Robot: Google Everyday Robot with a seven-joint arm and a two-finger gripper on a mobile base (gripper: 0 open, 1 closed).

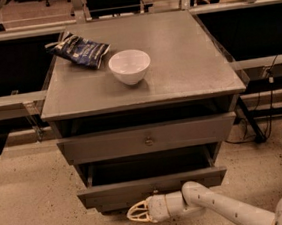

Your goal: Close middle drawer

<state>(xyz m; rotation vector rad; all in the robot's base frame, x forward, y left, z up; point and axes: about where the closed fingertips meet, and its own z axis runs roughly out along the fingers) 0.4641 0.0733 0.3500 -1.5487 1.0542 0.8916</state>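
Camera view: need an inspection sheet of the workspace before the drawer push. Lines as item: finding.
Surface: grey cabinet top, flat, with two items on its left half.
Job's things: middle drawer is pulled out, further than the top drawer above it. Its inside is dark, so contents cannot be told.
Clutter: white bowl upright; blue snack bag lying behind it to the left.
Gripper: gripper is low, just in front of and below the middle drawer's front panel. Contact cannot be told.
Cables: thin cables hang to the right of the cabinet.
Surroundings: speckled floor; dark benches with a metal rail on both sides.
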